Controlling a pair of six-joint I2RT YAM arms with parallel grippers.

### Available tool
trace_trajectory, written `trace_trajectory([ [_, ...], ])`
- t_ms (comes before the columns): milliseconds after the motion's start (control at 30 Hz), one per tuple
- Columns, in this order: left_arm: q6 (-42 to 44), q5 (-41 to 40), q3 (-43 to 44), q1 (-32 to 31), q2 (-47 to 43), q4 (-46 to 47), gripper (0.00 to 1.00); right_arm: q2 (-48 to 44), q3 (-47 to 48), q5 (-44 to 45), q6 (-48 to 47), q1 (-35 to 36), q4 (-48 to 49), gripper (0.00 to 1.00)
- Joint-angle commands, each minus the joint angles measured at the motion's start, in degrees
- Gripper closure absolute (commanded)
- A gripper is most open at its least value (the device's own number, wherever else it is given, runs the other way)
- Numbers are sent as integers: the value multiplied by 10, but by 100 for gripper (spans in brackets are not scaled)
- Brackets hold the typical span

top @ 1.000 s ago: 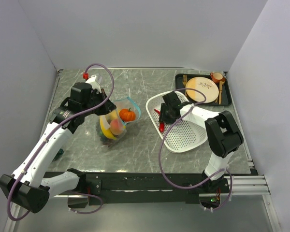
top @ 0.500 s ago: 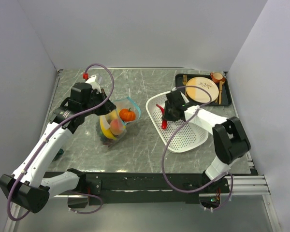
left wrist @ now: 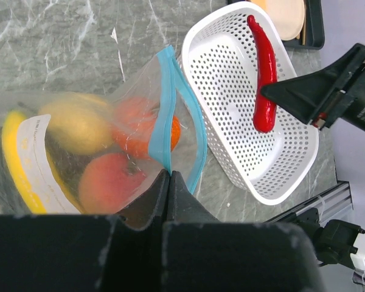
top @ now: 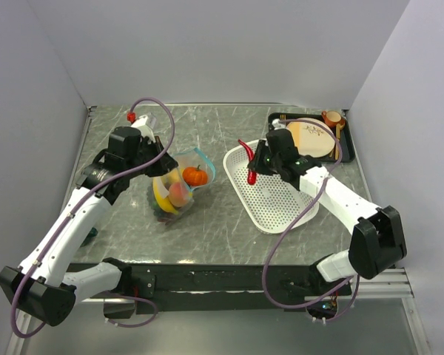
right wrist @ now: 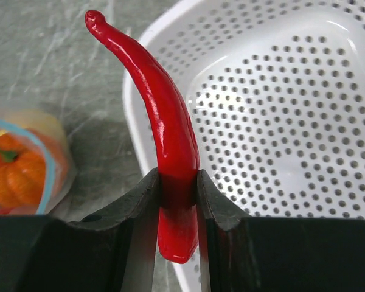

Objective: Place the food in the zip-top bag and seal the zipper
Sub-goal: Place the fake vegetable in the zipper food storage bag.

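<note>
Lifted from the white basket [top: 285,203] since 1 s ago, the red chili [right wrist: 164,115] sits clamped lengthwise in the right fingers [right wrist: 140,207]; the zip-top bag [left wrist: 79,140] waits leftward, its zipper [left wrist: 161,115] pinched by the left fingers [left wrist: 152,201].

The counter [top: 214,225] has a grey-green marble-pattern surface with pale veins running across it. A thin metal trim [top: 207,104] runs along its far edge and its left side. Three plain, matt, pale grey-lavender walls enclose it: the back wall [top: 222,52], the left wall [top: 26,111] and the right wall [top: 422,118]. The side walls meet the back wall at vertical corners. An aluminium rail [top: 381,279] lies along the near right edge. Lighting is even and diffuse; shadows on the counter are soft.
</note>
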Motion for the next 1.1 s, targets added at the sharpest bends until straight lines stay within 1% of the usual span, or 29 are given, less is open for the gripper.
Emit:
trace_trajectory([
  [0, -2, 10, -5, -2, -10, 28, 99, -9, 59, -110, -36, 20, -11, 78],
  [67, -3, 12, -5, -2, -10, 31, 99, -2, 86, -160, -47, 29, -24, 78],
  [167, -2, 12, -7, -2, -9, 31, 99, 14, 125, -180, -68, 52, -43, 77],
  [267, -2, 10, -9, -2, -11, 31, 99, 40, 172, -190, -101, 72, -86, 77],
  [400, -4, 12, -10, -2, -12, 34, 99, 79, 219, -169, -139, 100, -170, 77],
  [500, -2, 11, -9, -2, -11, 33, 99, 99, 244, -132, -159, 116, -221, 77],
  [533, -2, 11, -9, -2, -10, 33, 99, 100, 245, -114, -161, 119, -227, 77],
  [733, -2, 19, -8, -2, -3, 38, 99, 102, 249, -141, -180, 129, -245, 77],
  [867, 0, 25, -11, -2, -2, 39, 99, 120, 283, -141, -190, 137, -257, 77],
  [1067, 5, 43, -25, -2, 3, 36, 99, 193, 358, -145, -212, 152, -295, 76],
])
